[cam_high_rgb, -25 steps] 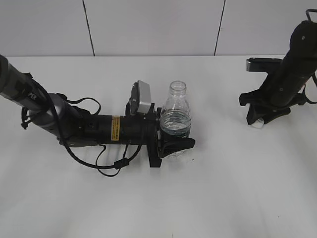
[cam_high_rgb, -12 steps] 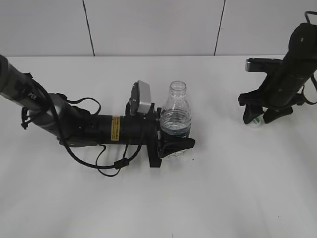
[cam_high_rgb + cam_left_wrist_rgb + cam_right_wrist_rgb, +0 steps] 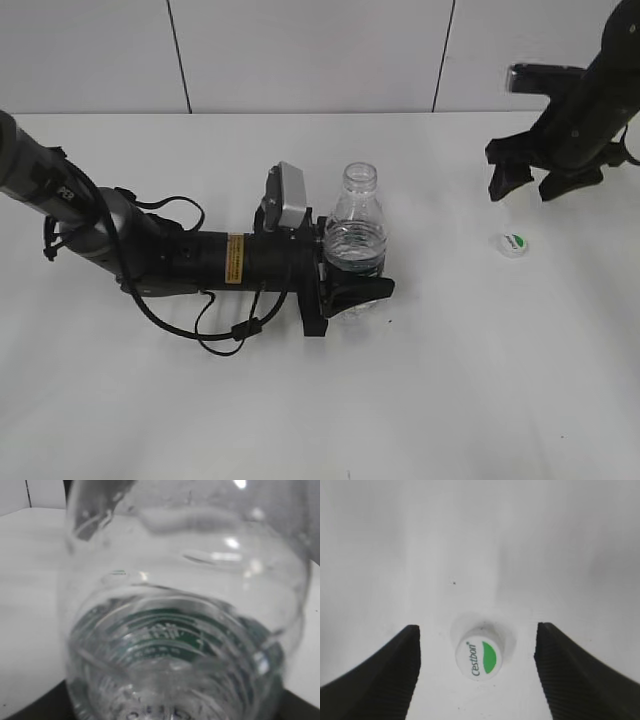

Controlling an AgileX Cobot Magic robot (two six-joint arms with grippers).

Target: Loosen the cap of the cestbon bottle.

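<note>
The clear cestbon bottle (image 3: 353, 240) stands upright near the table's middle with its neck open and no cap on it. My left gripper (image 3: 352, 285) is shut around its lower body at the green label; the bottle fills the left wrist view (image 3: 180, 630). The white cap (image 3: 513, 243) with a green leaf patch lies flat on the table at the right. My right gripper (image 3: 527, 183) hangs open above and behind it, touching nothing. In the right wrist view the cap (image 3: 478, 657) lies between the two open black fingers (image 3: 390, 675).
The left arm with its loose black cables (image 3: 215, 330) lies low along the white table (image 3: 420, 400). A white panelled wall (image 3: 300, 55) stands behind the table's far edge.
My right gripper has let go of the cap, opened and risen up and away. The cap now lies alone on the table. The left arm and bottle have not moved.
</note>
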